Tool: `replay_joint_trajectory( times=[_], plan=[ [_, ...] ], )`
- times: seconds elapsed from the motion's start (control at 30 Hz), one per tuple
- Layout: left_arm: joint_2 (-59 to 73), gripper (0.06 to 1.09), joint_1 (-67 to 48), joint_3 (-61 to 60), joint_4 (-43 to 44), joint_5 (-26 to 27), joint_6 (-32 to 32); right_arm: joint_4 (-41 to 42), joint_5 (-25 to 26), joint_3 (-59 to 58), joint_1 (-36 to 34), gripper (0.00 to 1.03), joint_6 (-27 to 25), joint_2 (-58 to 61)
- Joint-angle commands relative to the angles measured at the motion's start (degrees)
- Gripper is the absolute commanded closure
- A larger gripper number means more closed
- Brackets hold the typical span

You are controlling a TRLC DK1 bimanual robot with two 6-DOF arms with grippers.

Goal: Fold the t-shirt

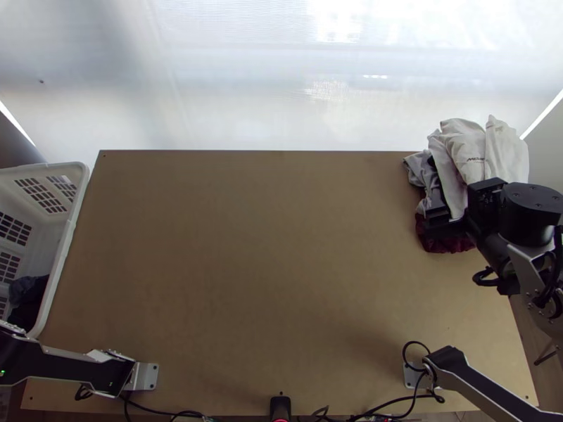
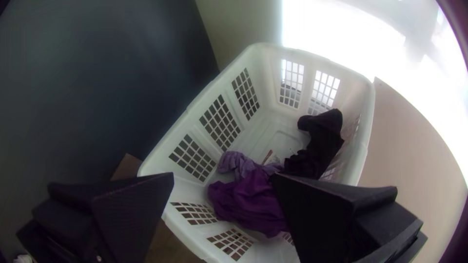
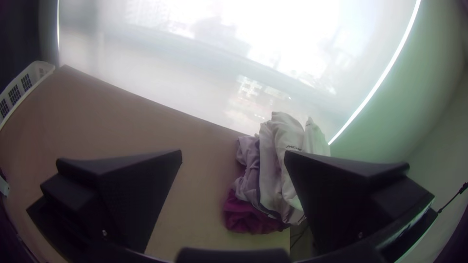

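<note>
T-shirt, probably the purple cloth (image 2: 251, 199), lies bunched in the basket (image 2: 265, 83), ahead of the parted left fingers (image 2: 129, 214). Picking seems in hand: next, dip inside the rim (image 2: 362, 141), pinch, lift high. Right fingers (image 3: 139, 195), also apart, sit by the garment pile (image 3: 287, 168) near the counter's (image 1: 281, 246) edge; spreading room lies between both arms' fingers.

Wooden table (image 1: 267, 260), bunched clothes (image 1: 462, 151) at far right corner, perhaps overhanging

White basket (image 1: 67, 238), bright window (image 1: 317, 77), dark panel (image 2: 97, 73)
</note>
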Motion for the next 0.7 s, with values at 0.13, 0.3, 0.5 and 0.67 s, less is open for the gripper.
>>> replay_joint_trajectory(
  times=[0.13, 0.3, 0.5, 0.67],
  plan=[
    [10.9, 0.11, 1.6, 2.6, 1.8, -2.8, 6.3, -1.1, -0.5, 2.1, -0.5, 0.05, 0.5, 0.6],
    [15.4, 0.11, 1.2, 3.7, 0.0, -2.8, 8.4, -1.0, -0.5, 2.2, -0.9, 0.05, 0.8, 1.0],
    [20.4, 0.11, 0.9, 6.0, -5.4, -2.8, 11.5, -1.0, -0.5, 1.8, -1.3, 0.05, 0.8, 1.0],
    [23.6, 0.11, 0.2, 6.2, -7.2, -2.8, 14.3, -0.9, -0.5, 1.6, -1.3, 0.05, 1.0, 1.4]
  ],
)
